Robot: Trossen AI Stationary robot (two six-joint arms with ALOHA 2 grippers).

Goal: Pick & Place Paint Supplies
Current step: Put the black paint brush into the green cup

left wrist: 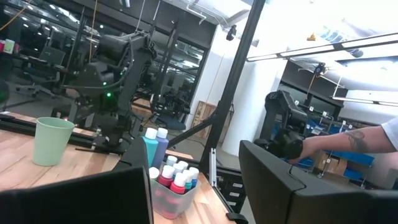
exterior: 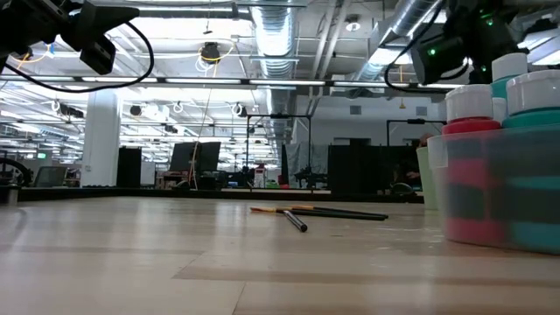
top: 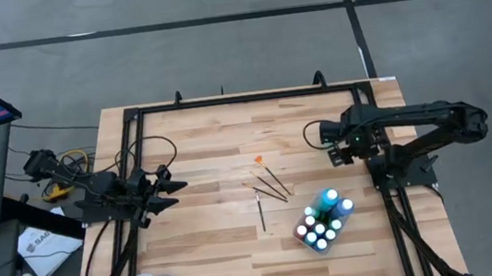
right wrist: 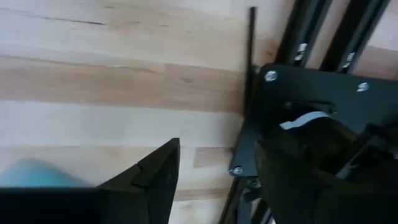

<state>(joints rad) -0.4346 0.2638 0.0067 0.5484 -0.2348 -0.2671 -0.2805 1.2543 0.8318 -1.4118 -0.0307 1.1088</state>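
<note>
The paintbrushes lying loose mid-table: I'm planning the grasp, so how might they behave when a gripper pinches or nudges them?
The paintbrushes are thin, round-looking sticks lying flat on the smooth wooden table, so a nudge would probably roll or spin them. They look light and stiff. Lying so low, they may slip from a pinch. Several lie close together, so touching one could shift the others.

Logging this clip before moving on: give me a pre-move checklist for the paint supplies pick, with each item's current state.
1. Paintbrushes lying loose on the table, nothing on top of them: ok.
2. Paint bottles upright together in the clear tub: ok.
3. Left gripper empty, jaws apart, off to the table's left side: ok.
4. Right gripper empty, jaws apart in its wrist view: ok.
5. Either gripper lined up over a brush: not ok, both are well off to the sides.
6. Pale green cup upright: ok.
</note>
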